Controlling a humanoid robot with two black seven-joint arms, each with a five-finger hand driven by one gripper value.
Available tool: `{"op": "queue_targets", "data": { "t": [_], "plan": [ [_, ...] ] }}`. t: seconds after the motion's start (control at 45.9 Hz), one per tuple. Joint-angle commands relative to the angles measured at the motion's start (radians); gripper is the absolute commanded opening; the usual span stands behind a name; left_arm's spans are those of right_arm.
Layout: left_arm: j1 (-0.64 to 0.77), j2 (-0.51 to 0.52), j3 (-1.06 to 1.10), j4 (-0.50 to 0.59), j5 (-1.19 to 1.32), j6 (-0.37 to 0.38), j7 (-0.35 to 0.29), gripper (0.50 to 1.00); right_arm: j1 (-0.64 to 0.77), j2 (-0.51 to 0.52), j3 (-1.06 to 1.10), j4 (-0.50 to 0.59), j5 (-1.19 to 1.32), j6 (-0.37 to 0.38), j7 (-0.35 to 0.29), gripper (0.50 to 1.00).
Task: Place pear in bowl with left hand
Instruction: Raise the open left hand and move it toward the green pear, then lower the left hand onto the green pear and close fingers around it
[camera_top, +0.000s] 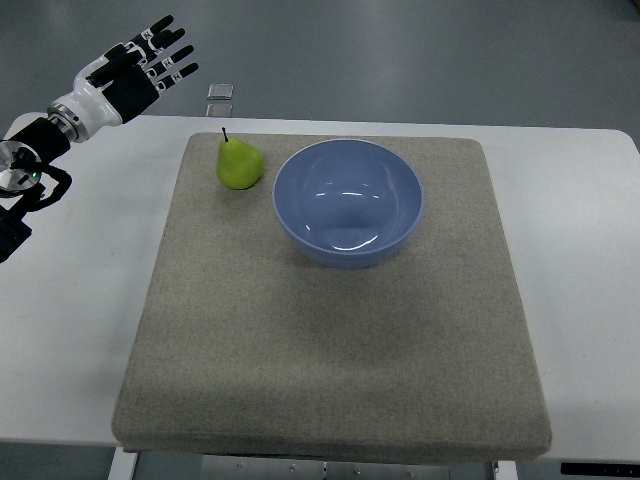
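Note:
A green pear (240, 163) stands upright on the grey mat (330, 330), stem up, just left of the bowl and apart from it. The light blue bowl (348, 201) sits at the mat's far middle and holds nothing. My left hand (150, 62) hovers beyond the table's far left corner, up and to the left of the pear, fingers spread and holding nothing. The right arm does not show.
The mat lies on a white table (70, 330). A small clear square object (221, 92) sits on the floor past the table's far edge, near the left hand. Grey floor lies beyond.

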Motion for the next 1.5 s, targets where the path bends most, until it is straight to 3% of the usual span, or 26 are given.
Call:
{"op": "queue_targets", "data": {
  "t": [0.0,0.763,0.938,1.199,1.483],
  "plan": [
    [0.000,0.001,-0.002,0.000,0.000,0.000,0.000,0.996,0.000,0.000,0.000,0.000,0.000,0.000,0.000,0.926],
    [-0.023,0.033,0.000,0.075,0.034,0.000,-0.009,0.996,0.000,0.000,0.000,0.000,0.000,0.000,0.000,0.926],
    [-0.074,0.063,-0.006,0.069,0.340,0.000,-0.014,0.996,0.000,0.000,0.000,0.000,0.000,0.000,0.000,0.926],
    [-0.132,0.067,-0.003,0.047,0.774,0.000,-0.161,0.994,0.000,0.000,0.000,0.000,0.000,0.000,0.000,0.926],
    [-0.193,0.067,0.005,-0.066,1.198,0.000,-0.167,0.994,0.000,0.000,0.000,0.000,0.000,0.000,0.000,0.926]
  ]
}}
